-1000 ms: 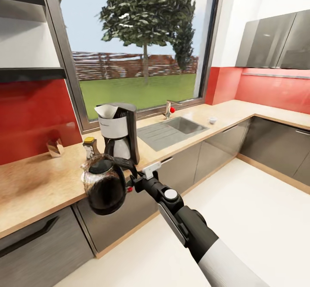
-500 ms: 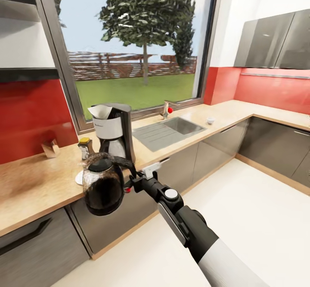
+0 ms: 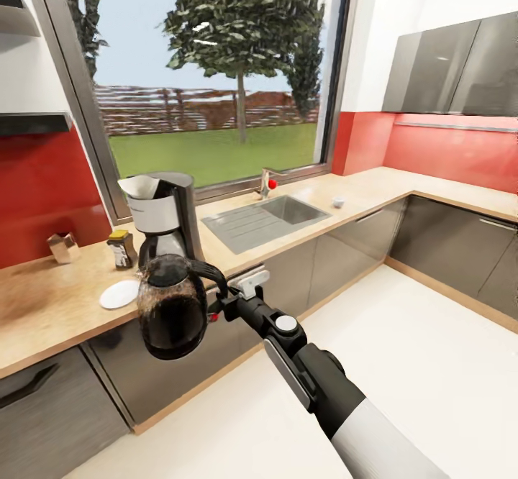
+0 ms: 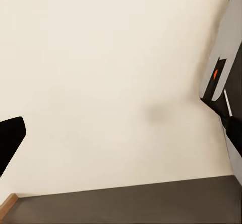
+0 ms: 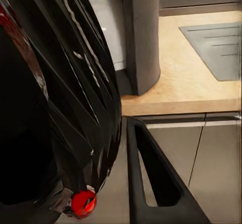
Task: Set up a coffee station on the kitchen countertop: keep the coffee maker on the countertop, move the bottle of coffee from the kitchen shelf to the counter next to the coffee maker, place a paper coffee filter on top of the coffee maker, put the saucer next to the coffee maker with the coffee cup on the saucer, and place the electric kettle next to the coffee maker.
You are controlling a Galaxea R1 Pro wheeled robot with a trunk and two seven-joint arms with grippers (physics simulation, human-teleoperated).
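The right gripper (image 3: 216, 306) was clamped on the curved black handle of the round, dark glass electric kettle (image 3: 173, 308). It held the kettle up in the air, in front of the counter's edge and over the grey cupboard fronts. In the right wrist view the shiny black side of the kettle (image 5: 45, 98) was very close, with a small red button low on it, and a slotted black gripper finger sat just beside it.

Behind the kettle, the black and silver coffee maker (image 3: 164, 220) stood on the light wooden counter (image 3: 43, 313). A white paper coffee filter (image 3: 139, 186) sat on top of it. A small brown bottle of coffee with a yellow lid (image 3: 122, 249) stood just beside the coffee maker. A flat white saucer (image 3: 119, 294) lay near the counter's front edge, close to the kettle. A tiny white coffee cup (image 3: 338, 201) sat well apart, past the grey sink (image 3: 262, 219).

The left wrist view showed pale floor, and I cannot tell how the left gripper was set.
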